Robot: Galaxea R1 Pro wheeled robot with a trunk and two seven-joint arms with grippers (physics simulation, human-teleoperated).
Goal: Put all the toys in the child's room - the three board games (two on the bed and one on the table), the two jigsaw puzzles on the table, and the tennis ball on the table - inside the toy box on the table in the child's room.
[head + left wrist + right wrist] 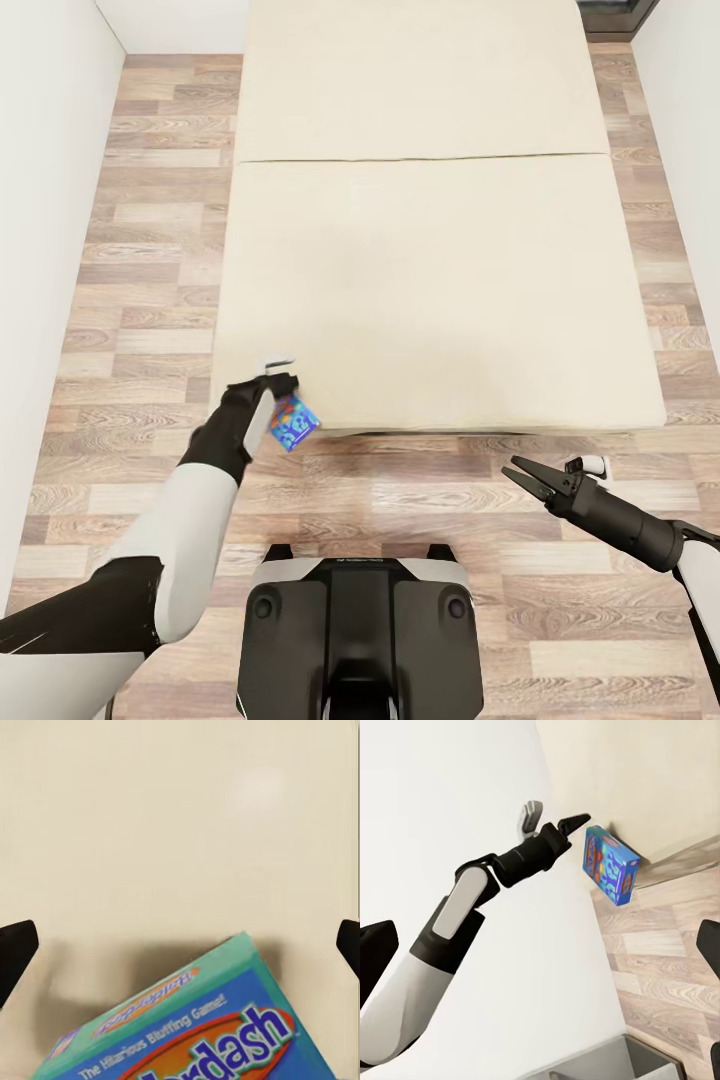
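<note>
A blue and teal board game box hangs tilted at the bed's front left corner, off the mattress edge and above the floor. My left gripper is just above it, open, fingers spread wide and not touching the box. In the left wrist view the box lies below the gap between the dark fingertips, over the cream bed. The right wrist view has the box a little apart from the left gripper. My right gripper is open over the floor in front of the bed, nothing in it.
The cream bed spreads ahead, its top bare. White walls close in at the left and far right. Wood floor runs along the bed's left side and in front. My own base is at the bottom.
</note>
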